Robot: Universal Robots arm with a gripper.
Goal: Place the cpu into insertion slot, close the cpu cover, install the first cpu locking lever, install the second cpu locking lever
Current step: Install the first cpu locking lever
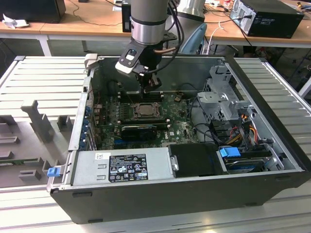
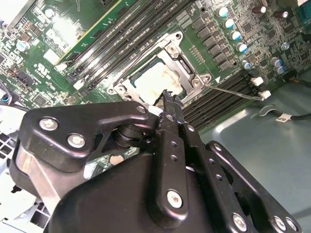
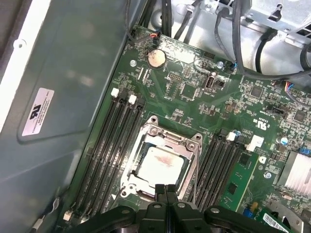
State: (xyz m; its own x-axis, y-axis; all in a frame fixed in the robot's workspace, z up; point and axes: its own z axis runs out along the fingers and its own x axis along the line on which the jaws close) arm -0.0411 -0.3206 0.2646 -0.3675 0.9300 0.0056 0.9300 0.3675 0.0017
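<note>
Black metal makes up the tool (image 3: 165,188), whose two fingers are pressed together with nothing pinched between them. In the first wrist view its tips hang right over one edge of the socket (image 3: 130,174); whether they touch it I cannot tell. The chip (image 3: 160,165) already lies flat in the socket, pale top up, just beyond the tips. The cover (image 3: 170,137) looks folded down around it, so those two steps seem done. In the second wrist view a thin lever (image 2: 238,92) juts out from the socket's corner across the memory slots (image 2: 218,104), so I judge it not yet latched. The other lever's state I cannot make out. Around all this spreads the green board (image 3: 194,92) inside the open computer case (image 1: 194,189).
</note>
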